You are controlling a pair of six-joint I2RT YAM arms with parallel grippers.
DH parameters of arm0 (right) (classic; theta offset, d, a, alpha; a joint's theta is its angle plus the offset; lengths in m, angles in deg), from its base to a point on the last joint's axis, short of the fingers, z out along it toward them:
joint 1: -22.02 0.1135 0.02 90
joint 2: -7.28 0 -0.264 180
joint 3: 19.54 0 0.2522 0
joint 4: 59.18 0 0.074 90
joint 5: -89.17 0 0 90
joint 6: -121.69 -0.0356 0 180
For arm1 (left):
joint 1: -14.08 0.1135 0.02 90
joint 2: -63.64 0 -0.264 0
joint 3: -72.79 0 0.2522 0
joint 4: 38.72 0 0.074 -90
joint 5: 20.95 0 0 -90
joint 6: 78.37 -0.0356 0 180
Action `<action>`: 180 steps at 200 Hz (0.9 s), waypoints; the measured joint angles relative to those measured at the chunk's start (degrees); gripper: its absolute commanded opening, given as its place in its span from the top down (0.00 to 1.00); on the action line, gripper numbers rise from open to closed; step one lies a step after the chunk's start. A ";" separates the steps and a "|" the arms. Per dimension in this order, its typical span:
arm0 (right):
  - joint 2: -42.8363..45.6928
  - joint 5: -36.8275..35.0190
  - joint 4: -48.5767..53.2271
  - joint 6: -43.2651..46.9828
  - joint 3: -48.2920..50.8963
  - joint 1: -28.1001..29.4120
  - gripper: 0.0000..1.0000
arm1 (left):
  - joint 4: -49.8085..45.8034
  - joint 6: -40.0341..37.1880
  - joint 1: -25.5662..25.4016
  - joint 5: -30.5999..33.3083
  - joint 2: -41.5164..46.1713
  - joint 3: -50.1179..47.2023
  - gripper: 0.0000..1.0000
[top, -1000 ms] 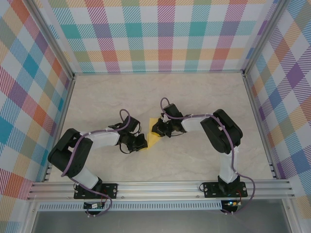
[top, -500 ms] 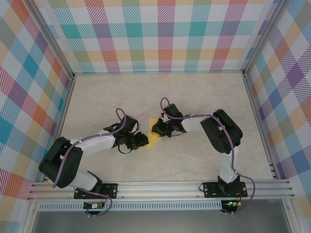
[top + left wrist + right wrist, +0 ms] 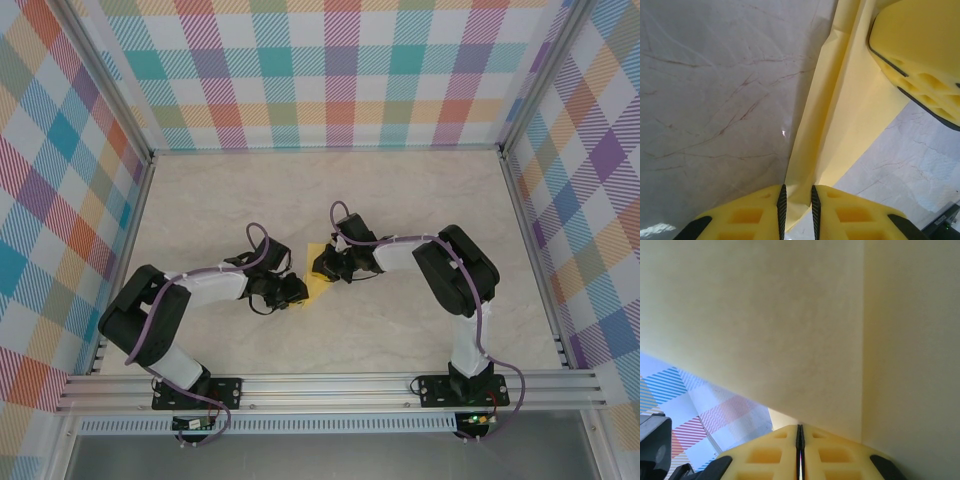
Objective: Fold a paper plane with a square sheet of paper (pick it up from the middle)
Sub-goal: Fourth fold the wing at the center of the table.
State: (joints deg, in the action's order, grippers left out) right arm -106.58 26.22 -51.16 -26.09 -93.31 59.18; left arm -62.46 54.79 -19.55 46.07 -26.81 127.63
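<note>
The yellow sheet of paper hangs folded between my two grippers at the table's middle. From above it looks like a small narrow wedge. I cannot tell whether it has the paper plane's shape. In the left wrist view the paper runs as a long creased strip, and its lower edge lies between the fingers of my left gripper, which stand a narrow gap apart. My left gripper is at the paper's near-left end. My right gripper is at its far end, pads pressed together on the paper at the tips. One right finger rests on the sheet.
The pale marble tabletop stretches free behind and to both sides of the grippers. Checked walls close the back and sides. An aluminium rail with both arm bases runs along the near edge.
The left arm stretched out, elbow low and to the left, then drew back. Its jaws parted slightly around the paper's edge. The right arm and its grip stayed still.
</note>
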 measured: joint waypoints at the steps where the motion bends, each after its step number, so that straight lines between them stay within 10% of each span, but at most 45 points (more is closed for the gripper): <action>1: 0.00 0.00 0.00 0.00 0.00 0.00 0.89 | 0.02 -0.04 0.00 0.00 -0.02 0.00 0.79; 180: 0.00 0.00 0.02 0.02 0.00 0.00 0.89 | -13.42 -7.65 -0.87 2.69 0.68 3.78 0.86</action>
State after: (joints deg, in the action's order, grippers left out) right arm -106.58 26.22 -51.14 -26.07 -93.31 59.18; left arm -75.88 47.14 -20.42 48.75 -26.13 131.41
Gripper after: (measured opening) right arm 0.113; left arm 0.156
